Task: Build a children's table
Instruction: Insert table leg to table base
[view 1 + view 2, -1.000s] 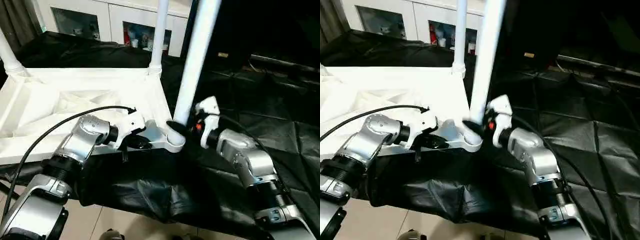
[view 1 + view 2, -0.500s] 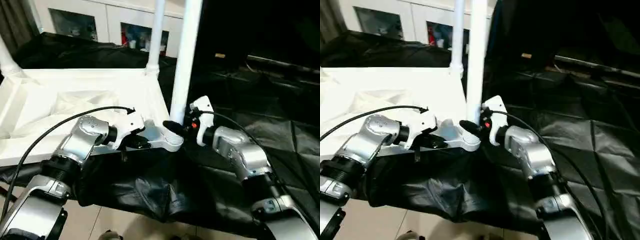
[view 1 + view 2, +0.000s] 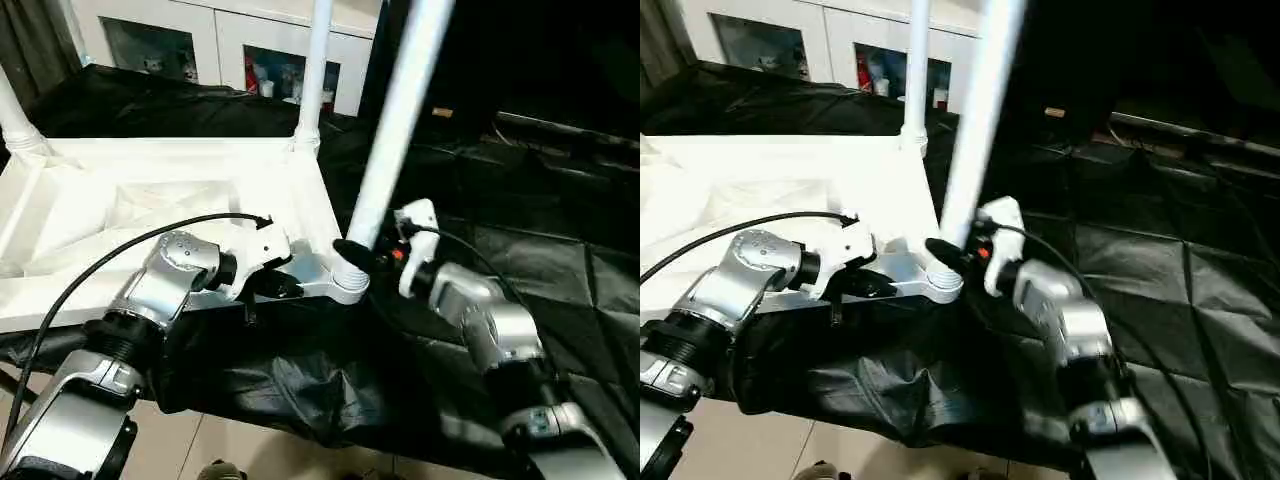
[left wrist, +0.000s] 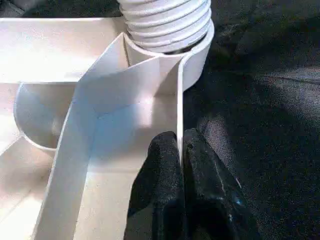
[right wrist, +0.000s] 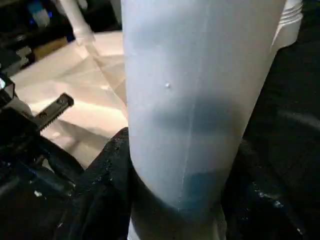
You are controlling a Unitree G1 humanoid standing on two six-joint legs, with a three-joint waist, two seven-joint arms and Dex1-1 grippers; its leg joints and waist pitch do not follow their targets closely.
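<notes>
- Black cloth (image 3: 560,250) drapes the work table and hangs in creased folds over its near edge; pale floor tiles (image 3: 215,440) show below.
- White cabinets with glass doors (image 3: 250,50) stand against the back wall, with small coloured items behind the panes.
- White plastic tabletop (image 3: 150,210) lies upside down on the cloth, its ribbed underside facing up, toward the robot's left side of the work table.
- Two legs already stand upright in the far corner sockets: one at the far right corner (image 3: 315,70), one at the far left corner (image 3: 15,115).
- A third leg (image 3: 395,130) sits with its lower end in the near right corner socket (image 3: 345,280) and leans away to the right; its ribbed base shows in the socket in the left wrist view (image 4: 167,22).
- Left gripper (image 3: 285,287) has its two black fingers (image 4: 167,165) pressed tight onto the thin near rim of the tabletop, just beside that socket.
- Right gripper (image 3: 362,258) has its fingers set about half apart, one on each side of the leaning leg, clasping it just above the socket.
</notes>
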